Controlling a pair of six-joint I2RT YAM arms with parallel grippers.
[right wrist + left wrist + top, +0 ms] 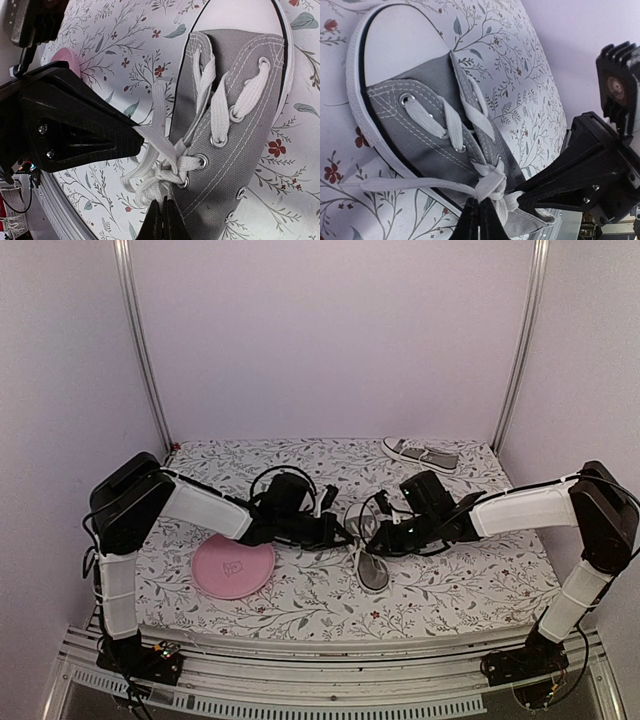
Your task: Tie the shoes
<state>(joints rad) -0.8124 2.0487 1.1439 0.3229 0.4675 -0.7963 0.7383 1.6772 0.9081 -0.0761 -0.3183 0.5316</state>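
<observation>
One grey sneaker (372,570) with white laces lies mid-table between my two grippers, its white toe toward the back edge. My left gripper (343,532) is shut on the lace knot (492,182) at the shoe's (410,125) top eyelets; its tips (478,201) pinch the lace from below. My right gripper (374,537) is shut on a lace loop (150,187) beside the same knot, as its wrist view shows (161,201). The shoe (250,145) takes up much of that view. The second sneaker (420,454) lies at the back right, untouched.
A round pink plate (232,566) lies left of centre near the front edge. One loose lace end (395,184) trails off the shoe onto the floral tablecloth (300,605). Walls close the back and sides.
</observation>
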